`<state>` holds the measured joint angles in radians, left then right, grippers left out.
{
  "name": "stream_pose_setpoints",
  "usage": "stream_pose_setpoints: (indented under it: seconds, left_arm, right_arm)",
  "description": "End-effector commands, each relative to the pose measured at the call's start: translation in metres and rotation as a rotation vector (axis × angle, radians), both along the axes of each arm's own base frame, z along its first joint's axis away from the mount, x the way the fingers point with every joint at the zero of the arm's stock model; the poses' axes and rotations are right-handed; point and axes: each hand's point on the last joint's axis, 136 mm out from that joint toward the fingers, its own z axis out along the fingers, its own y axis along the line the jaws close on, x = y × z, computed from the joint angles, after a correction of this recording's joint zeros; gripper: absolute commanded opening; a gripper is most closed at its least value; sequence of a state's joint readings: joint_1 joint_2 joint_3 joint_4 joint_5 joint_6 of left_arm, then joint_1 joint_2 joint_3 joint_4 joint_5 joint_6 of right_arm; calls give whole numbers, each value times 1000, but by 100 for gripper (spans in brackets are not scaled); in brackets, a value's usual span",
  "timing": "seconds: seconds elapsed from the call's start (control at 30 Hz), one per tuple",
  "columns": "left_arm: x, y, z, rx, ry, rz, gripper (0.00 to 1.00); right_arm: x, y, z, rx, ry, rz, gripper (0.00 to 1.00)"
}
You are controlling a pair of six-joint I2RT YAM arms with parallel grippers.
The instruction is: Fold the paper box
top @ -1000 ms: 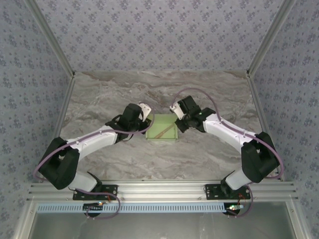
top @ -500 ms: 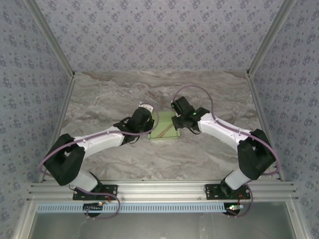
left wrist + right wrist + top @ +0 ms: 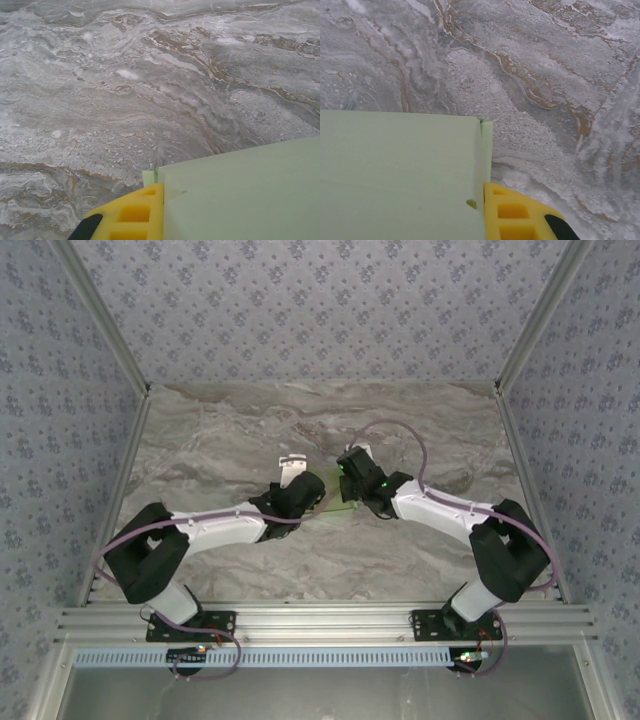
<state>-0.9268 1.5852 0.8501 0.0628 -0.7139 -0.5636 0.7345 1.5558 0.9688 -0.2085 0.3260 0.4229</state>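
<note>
The paper box (image 3: 395,170) lies on the marble surface (image 3: 220,440) with an arm at each end. The left gripper (image 3: 159,212) is at the box's left wall and the right gripper (image 3: 485,210) at its right wall, each with jaws closed and apparently pinching the thin green card between them. The card looks light, springy and easily creased, so I judge it is best held gently at the walls, near the fold lines and corners, since a hard pull could tear a tab or drag the whole box.
</note>
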Motion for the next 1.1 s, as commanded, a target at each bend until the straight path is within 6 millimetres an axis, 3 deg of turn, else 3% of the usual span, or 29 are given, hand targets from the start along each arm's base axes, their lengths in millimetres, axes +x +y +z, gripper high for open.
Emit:
stream_pose_setpoints:
  seconds: [0.0, 0.53, 1.07]
  left_arm:
    - [3, -5, 12, -67, -95, 56, 0]
    - [-5, -14, -23, -84, -64, -20, 0]
    - [-17, 8, -47, -73, -40, 27, 0]
  right_arm:
    - [7, 5, 12, 65, -83, -36, 0]
    - [-5, 8, -6, 90, -74, -92, 0]
    - [-14, 12, -7, 100, -91, -133, 1]
